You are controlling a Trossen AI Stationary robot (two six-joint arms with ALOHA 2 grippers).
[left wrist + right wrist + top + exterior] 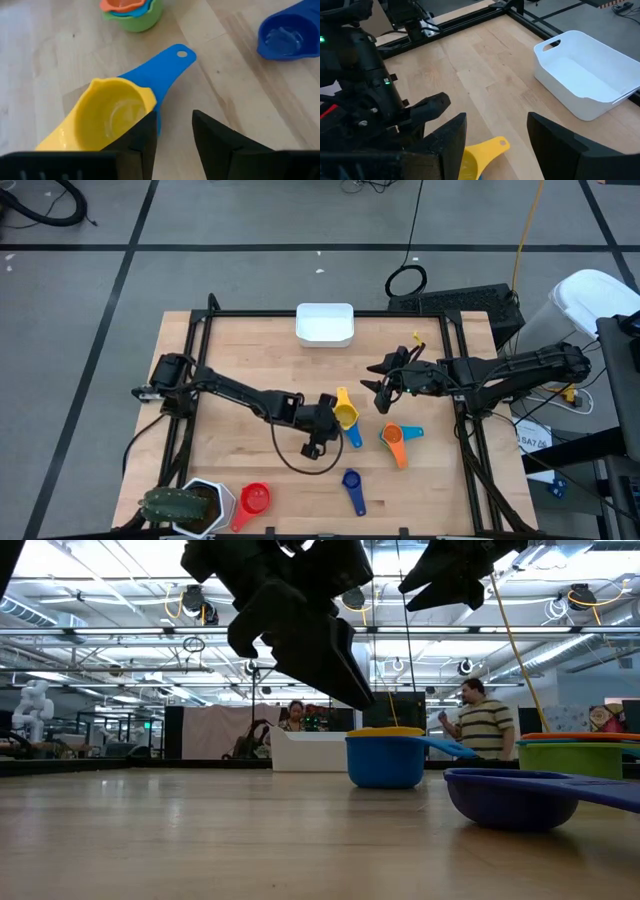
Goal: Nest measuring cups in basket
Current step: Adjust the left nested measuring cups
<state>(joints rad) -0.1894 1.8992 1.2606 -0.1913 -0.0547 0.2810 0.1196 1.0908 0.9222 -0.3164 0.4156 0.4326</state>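
Observation:
A yellow cup (107, 117) sits nested in a bright blue cup (167, 70) at mid table (346, 416). My left gripper (172, 117) hovers open just above and beside this pair (385, 760), which lies outside the gap between its fingers. An orange, light blue and green stack (395, 440) stands to the right. A dark blue cup (351, 485) and a red cup (253, 501) lie nearer the front edge. The white basket (324, 323) rests at the far edge. My right gripper (383, 390) is open and raised, right of the yellow cup's handle (487, 148).
A white hexagonal pot with a green plant (195, 505) stands at the near left corner. A black cable loop (305, 455) hangs under the left arm. A dark frame (330, 313) borders the table. People stand in the room behind (482, 725). Bare wood lies left of centre.

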